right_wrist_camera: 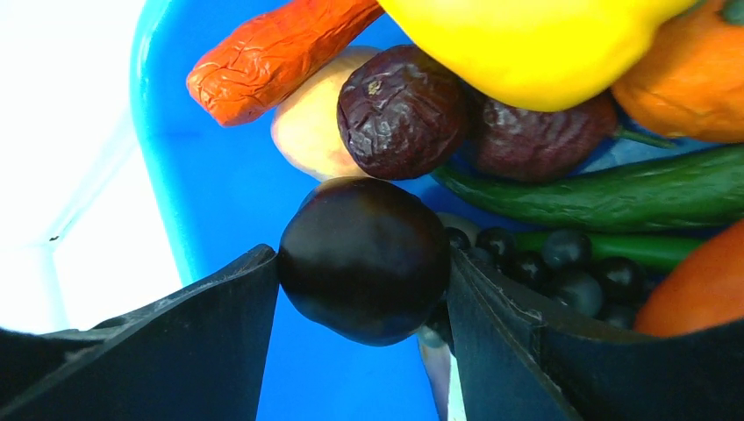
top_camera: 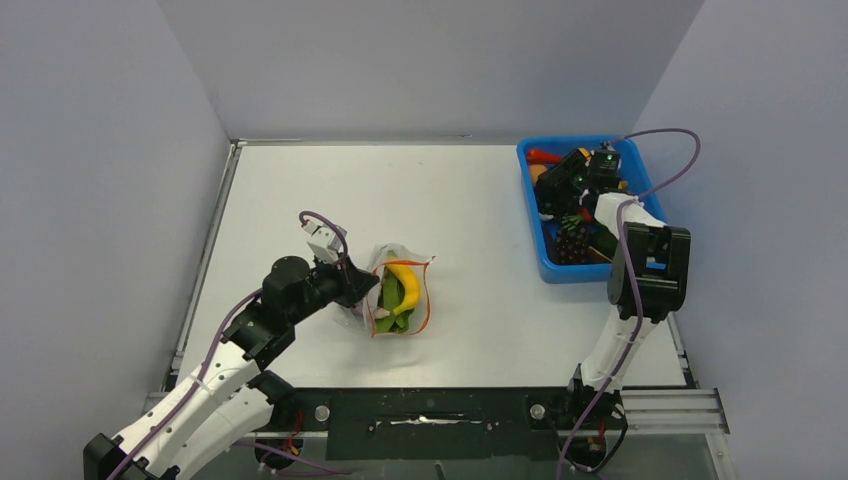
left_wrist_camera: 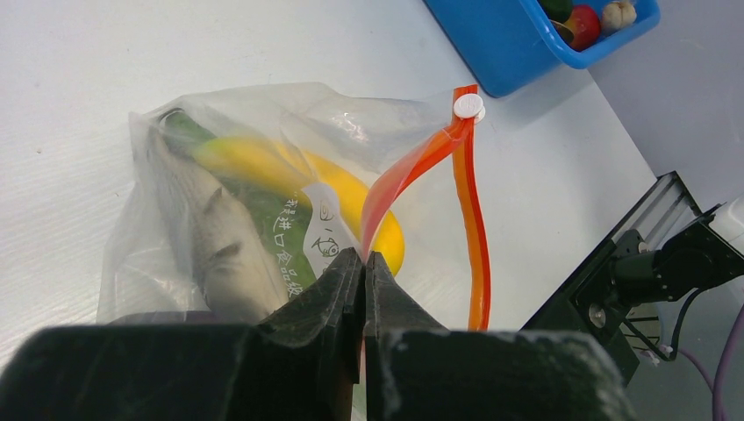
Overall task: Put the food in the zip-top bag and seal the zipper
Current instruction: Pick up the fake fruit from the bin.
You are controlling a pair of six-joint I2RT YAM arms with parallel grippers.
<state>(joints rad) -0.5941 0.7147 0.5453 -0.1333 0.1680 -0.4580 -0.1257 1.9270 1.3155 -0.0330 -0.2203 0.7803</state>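
My left fingers are pressed together, pinching the thin orange-red plastic zipper strip at the mouth of the clear crinkly zip-top bag. The bag lies on the white desk and holds a yellow toy banana and a leafy green vegetable. My right fingers clasp a dark purple round plastic fruit inside the blue plastic bin, among other toy food.
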